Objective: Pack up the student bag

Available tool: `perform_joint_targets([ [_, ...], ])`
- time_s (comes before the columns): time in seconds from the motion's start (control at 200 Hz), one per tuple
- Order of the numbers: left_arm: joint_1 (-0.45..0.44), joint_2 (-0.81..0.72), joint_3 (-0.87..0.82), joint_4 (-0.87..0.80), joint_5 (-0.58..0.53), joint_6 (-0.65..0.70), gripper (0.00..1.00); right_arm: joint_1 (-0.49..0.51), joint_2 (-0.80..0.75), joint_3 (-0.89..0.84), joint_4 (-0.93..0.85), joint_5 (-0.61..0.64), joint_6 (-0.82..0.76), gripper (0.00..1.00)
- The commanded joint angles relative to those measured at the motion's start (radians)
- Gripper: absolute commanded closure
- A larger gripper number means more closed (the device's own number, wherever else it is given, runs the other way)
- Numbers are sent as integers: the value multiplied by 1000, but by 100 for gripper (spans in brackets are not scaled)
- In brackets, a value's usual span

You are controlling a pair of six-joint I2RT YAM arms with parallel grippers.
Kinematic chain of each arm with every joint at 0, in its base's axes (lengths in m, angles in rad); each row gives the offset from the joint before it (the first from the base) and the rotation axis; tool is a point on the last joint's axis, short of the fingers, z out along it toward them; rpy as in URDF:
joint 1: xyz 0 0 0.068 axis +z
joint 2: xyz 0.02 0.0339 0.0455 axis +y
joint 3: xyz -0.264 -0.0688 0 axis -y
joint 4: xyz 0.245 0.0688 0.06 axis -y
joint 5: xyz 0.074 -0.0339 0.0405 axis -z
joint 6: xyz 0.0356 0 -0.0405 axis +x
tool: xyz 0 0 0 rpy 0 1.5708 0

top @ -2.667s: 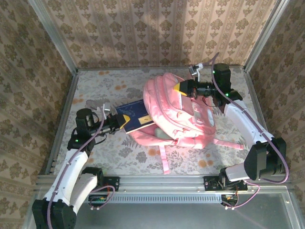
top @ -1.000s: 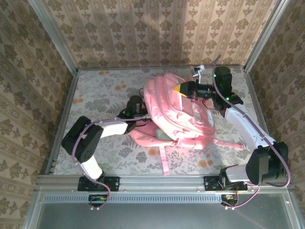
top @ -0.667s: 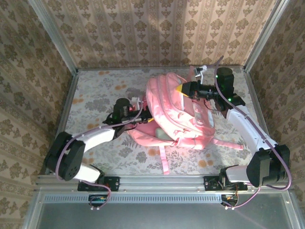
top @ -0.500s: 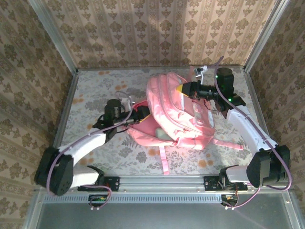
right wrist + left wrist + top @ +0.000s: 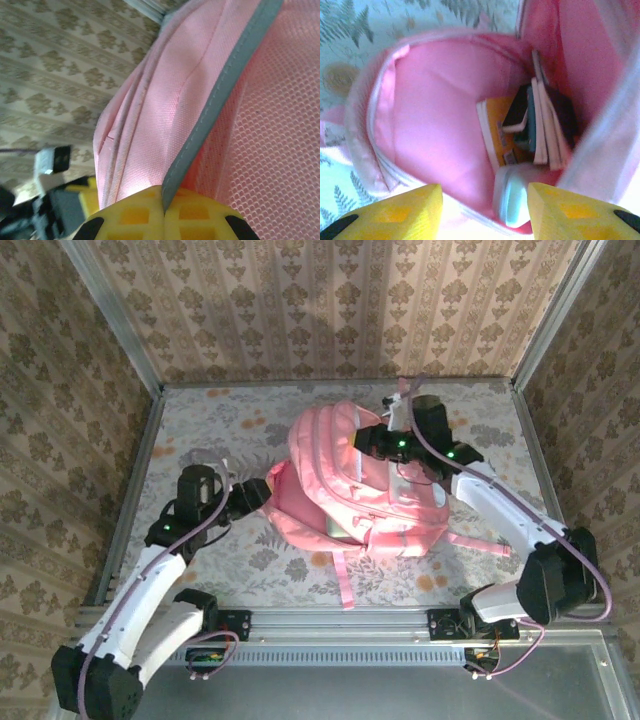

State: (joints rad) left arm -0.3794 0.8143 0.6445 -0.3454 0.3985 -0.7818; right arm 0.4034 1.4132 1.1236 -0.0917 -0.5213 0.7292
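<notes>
The student bag, a big pink backpack, lies in the middle of the table with its mouth turned left. My left gripper hovers just outside that mouth, open and holding nothing. Through its yellow fingers, the left wrist view looks into the pink lining. Inside stand several books, with a pale blue case near the rim. My right gripper is at the bag's far top. It is shut on a grey edge strip of the pink fabric.
Pink straps trail toward the near edge and to the right. The floral tablecloth is fenced by a metal rail on the left and by papered walls. There is free room left of the bag.
The left gripper carried a dark blue book into the bag, then drew back left without it. The right gripper moved left with the bag's top, and the bag shifted left.
</notes>
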Motion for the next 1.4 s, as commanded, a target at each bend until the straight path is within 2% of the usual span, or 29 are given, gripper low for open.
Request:
perform_joint_targets([
  [0.0,-110,15,49,-116,-50,96,52,30,62,23,71,262,61,100],
  [0.135,-275,99,99,-155,-117,161,53,58,116,43,49,408,113,100],
  [0.285,-403,237,154,-159,-118,210,51,62,152,43,32,512,190,100],
  [0.385,-458,308,182,-161,-114,231,50,64,184,56,41,465,178,100],
  [0.445,-476,326,185,-167,-134,230,50,66,211,68,62,363,142,100],
  [0.565,-477,298,162,-153,-157,219,50,87,235,128,-60,263,21,81],
  [0.635,-477,290,161,-152,-157,219,50,103,214,152,-152,289,-57,64],
  [0.735,-498,313,162,-137,-135,226,50,107,157,160,-252,375,-122,53],
  [0.875,-572,385,177,-136,-165,248,49,107,44,138,-340,516,-168,54],
  [0.985,-596,416,173,-148,-204,246,49,108,-7,125,-420,493,-176,61],
  [1.115,-575,357,127,-132,-243,217,49,118,-13,94,-477,431,-192,60],
  [1.285,-502,254,37,-68,-207,175,51,118,-11,56,-472,475,-116,69],
  [1.395,-495,253,23,-62,-187,176,51,97,-9,45,-477,501,-47,67],
])
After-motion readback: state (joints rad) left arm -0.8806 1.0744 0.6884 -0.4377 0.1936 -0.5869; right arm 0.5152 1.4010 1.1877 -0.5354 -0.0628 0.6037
